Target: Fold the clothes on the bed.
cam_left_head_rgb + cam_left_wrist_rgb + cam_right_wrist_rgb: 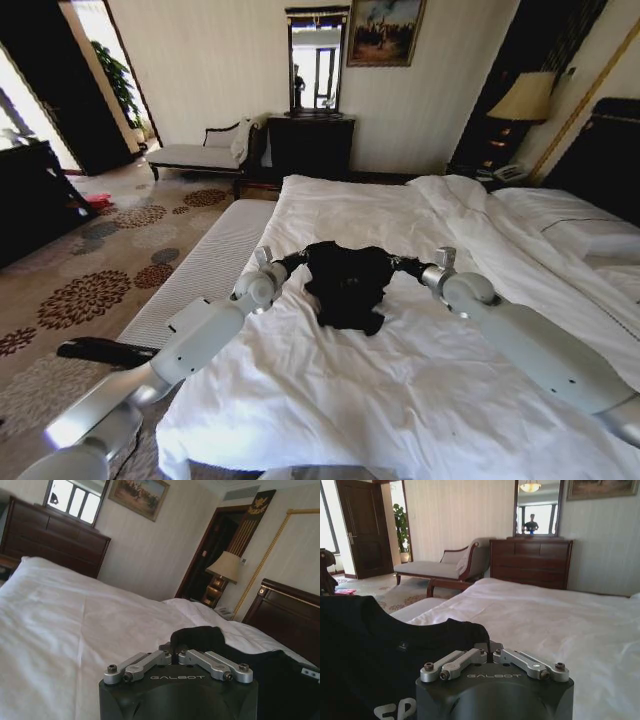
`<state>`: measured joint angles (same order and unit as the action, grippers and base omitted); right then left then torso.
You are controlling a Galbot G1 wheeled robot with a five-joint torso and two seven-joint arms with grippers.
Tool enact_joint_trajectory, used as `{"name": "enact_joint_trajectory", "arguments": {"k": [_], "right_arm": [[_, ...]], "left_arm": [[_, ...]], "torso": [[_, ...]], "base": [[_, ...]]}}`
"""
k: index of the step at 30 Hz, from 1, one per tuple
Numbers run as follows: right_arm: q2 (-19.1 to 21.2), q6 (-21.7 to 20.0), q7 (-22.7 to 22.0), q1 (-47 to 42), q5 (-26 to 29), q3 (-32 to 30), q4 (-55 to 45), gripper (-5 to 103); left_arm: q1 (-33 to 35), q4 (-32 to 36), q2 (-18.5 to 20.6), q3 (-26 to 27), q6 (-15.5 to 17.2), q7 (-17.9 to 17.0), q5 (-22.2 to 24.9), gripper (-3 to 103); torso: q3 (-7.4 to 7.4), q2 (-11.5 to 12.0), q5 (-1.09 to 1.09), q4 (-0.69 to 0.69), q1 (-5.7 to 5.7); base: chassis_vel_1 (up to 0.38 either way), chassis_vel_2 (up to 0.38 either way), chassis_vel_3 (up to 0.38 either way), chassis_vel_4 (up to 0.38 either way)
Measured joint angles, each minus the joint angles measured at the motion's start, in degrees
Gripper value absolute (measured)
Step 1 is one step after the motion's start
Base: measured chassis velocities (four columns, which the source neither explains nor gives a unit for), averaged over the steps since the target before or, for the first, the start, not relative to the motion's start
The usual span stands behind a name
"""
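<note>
From the head view you see both arms reaching forward over the bed (420,390), with the black T-shirt (345,285) stretched between them just above the white duvet, roughly mid-bed. The left gripper (298,262) holds one upper corner of the shirt and the right gripper (402,265) holds the other; the body of the shirt sags down from that line and its lower edge appears to touch the duvet, though you cannot be sure from this angle.

The left wrist view gives you what the head view does not: the left gripper (174,647) has its fingers pressed together on a fold of the T-shirt (200,637), and the dark fabric runs off toward the dark wooden headboard (285,615) and the bedside lamp (223,572).

The right wrist view shows you the right gripper (487,646) likewise pinching the shirt's edge. Here you also see the T-shirt (370,655) spread wide, its neck opening with a small label, and pale lettering low on the fabric. Behind it stand a dark dresser (530,562) with a mirror (536,507), and a chaise longue (445,567) near the door.
</note>
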<state>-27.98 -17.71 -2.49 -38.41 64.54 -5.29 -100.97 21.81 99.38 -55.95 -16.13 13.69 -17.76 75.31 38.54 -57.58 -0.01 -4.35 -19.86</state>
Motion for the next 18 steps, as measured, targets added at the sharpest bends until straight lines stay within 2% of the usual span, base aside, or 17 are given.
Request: {"name": "enact_joint_trajectory", "arguments": {"k": [2, 4, 6, 8, 9, 10, 11, 13, 15, 17, 18], "right_arm": [[0.9, 0.1, 0.1, -1.3, -0.4, -1.9, -1.2, 0], [2.9, 0.4, 0.0, -5.6, -1.2, -7.9, -4.5, 0], [3.5, 0.5, 0.0, -7.0, -1.5, -9.9, -5.4, 0], [6.0, 1.2, 0.2, -12.2, -2.5, -17.1, -8.7, 0], [6.0, 1.2, 0.2, -12.2, -2.5, -17.1, -8.7, 0], [7.7, 1.8, 0.4, -14.3, -2.9, -20.5, -10.7, 0], [8.9, 2.3, 0.5, -15.0, -3.0, -22.3, -12.2, 0], [9.5, 2.4, 0.5, -15.1, -2.9, -23.0, -13.0, 0], [11.8, 2.9, -0.2, -14.8, -1.7, -24.9, -16.4, 0], [12.4, 2.9, -0.6, -14.4, -1.0, -25.3, -17.3, 0], [13.5, 3.0, -1.4, -13.0, 0.4, -25.7, -18.8, 0]], "left_arm": [[-0.3, 1.6, 1.3, 0.1, 0.2, -0.1, -0.4, 1], [-1.0, 5.5, 4.6, 1.0, 0.5, -0.1, -0.4, 1], [-1.3, 6.7, 5.8, 1.4, 0.6, -0.1, -0.2, 1], [-3.0, 9.7, 8.9, 2.6, 0.7, 0.0, 0.7, 1], [-3.0, 9.7, 8.9, 2.6, 0.7, 0.0, 0.7, 1], [-4.1, 11.5, 10.6, 3.1, 1.0, -0.4, 0.9, 1], [-4.7, 13.0, 12.0, 3.8, 1.2, -0.8, 1.3, 1], [-4.9, 14.0, 12.8, 4.4, 1.3, -1.0, 1.5, 1], [-5.0, 17.8, 16.1, 7.9, 1.6, -1.5, 2.5, 1], [-5.0, 18.9, 17.0, 9.1, 1.6, -1.6, 2.8, 1], [-4.6, 20.8, 18.8, 11.2, 1.6, -1.7, 3.1, 1]], "torso": [[0.00, 0.0, 0.01, 0.01, 0.00], [0.00, 0.0, 0.00, 0.05, 0.00], [0.00, 0.0, 0.02, 0.05, 0.00], [0.00, 0.0, 0.00, 0.05, 0.00], [0.00, 0.0, 0.00, 0.05, 0.00], [0.00, 0.0, 0.01, -0.02, 0.00], [0.00, 0.0, 0.01, -0.03, 0.00], [0.00, 0.0, 0.01, 0.00, 0.00], [0.00, 0.0, 0.01, 0.07, 0.00], [0.00, 0.0, -0.01, 0.07, 0.00], [0.00, 0.0, -0.02, 0.06, 0.00]], "base": [[0.000, 0.000, 0.000, 0.000], [0.000, 0.000, 0.000, 0.000], [0.000, 0.000, 0.000, 0.000], [0.000, 0.000, 0.000, 0.000], [0.000, 0.000, 0.000, 0.000], [0.000, 0.000, 0.000, 0.000], [0.000, 0.000, 0.000, 0.000], [0.000, 0.000, 0.000, 0.000], [0.000, 0.000, 0.000, 0.000], [0.000, 0.000, 0.000, 0.000], [0.000, 0.000, 0.000, 0.000]]}}
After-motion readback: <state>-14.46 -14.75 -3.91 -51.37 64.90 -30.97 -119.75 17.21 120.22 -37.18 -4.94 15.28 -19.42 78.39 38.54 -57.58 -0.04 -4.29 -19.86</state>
